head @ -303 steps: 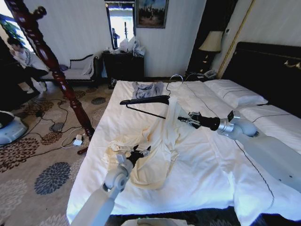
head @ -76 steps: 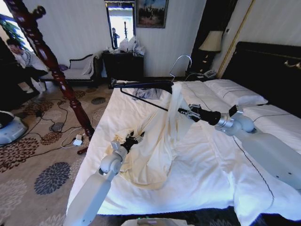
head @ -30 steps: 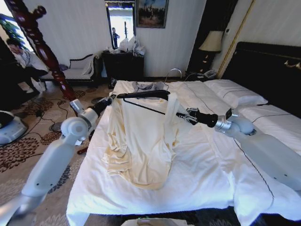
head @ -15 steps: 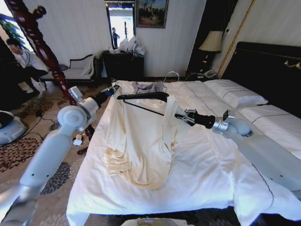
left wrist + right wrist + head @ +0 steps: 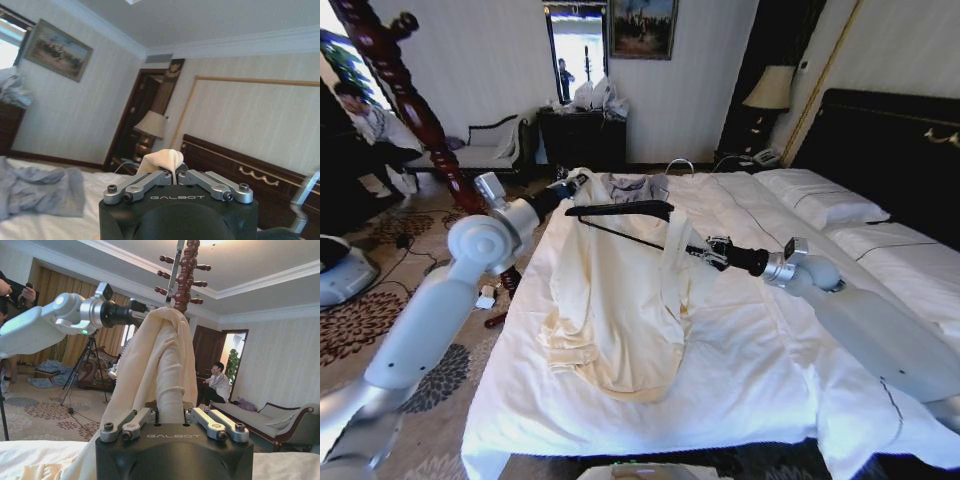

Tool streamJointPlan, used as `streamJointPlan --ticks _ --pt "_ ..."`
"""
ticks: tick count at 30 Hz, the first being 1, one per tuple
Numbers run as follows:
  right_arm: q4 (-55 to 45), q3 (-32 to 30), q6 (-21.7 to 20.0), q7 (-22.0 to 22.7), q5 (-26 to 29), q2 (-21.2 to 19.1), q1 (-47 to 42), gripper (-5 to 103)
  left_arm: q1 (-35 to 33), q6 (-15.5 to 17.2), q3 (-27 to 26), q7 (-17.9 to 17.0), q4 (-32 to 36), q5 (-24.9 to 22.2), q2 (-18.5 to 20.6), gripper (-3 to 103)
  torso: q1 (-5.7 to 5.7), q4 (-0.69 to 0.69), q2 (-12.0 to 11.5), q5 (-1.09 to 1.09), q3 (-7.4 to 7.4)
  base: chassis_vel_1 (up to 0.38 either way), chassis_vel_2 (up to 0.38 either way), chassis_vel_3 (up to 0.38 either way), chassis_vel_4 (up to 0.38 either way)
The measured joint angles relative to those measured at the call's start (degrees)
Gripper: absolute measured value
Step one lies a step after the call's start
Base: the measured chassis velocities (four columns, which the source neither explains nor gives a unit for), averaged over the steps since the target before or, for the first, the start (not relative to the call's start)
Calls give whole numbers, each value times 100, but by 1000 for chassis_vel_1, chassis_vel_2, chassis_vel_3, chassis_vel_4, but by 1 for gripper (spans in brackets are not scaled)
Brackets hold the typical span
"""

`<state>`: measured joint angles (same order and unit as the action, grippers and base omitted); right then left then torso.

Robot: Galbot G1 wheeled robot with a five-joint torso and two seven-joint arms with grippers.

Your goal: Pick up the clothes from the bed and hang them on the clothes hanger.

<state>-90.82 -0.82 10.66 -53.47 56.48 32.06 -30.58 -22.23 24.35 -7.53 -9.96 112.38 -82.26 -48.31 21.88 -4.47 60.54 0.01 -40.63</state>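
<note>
Over the bed (image 5: 750, 350): left gripper (image 5: 582, 180) pinching robe (image 5: 615, 300) shoulder, right gripper (image 5: 705, 252) clamping hanger (image 5: 620, 210) bar through cloth; risking slippage if either loosens.

The clothes (image 5: 610, 300) are soft, matt cream cloth. The bed (image 5: 760, 370) has smooth white cloth. The hanger (image 5: 620, 210) looks matt black. The wooden post (image 5: 395, 75) is shiny.

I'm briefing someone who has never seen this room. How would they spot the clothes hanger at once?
Start at the bed with its white duvet. Over its far end, above the spread cream robe, sits the clothes hanger. It is the only black triangular frame there, unlike the reddish wooden post beside the bed.
</note>
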Motion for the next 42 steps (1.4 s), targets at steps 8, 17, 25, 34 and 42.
streamJointPlan --ticks 8,17,25,34,42 --pt "1 -68 26 -29 -1 -149 -86 20 -256 -39 -188 -3 -70 244 53 1 0 1 0 -1 0 0 0 0 0" --pt "23 -116 59 -42 -37 -276 -139 20 -738 -124 -409 -63 -101 504 254 1 0 3 0 -2 0 0 0 0 0" --pt "-91 -38 32 -10 -108 -272 -145 20 -562 -149 -403 -80 -66 444 210 1 0 1 0 -1 0 0 0 0 0" --pt "1 -8 24 13 -200 -287 -158 20 -346 -144 -350 -82 -19 307 215 1 0 1 0 0 0 0 0 0 0" --pt "241 43 34 -1 -258 -588 -122 20 -314 -37 -380 -167 24 327 444 1 0 1 0 -2 0 0 0 0 0"
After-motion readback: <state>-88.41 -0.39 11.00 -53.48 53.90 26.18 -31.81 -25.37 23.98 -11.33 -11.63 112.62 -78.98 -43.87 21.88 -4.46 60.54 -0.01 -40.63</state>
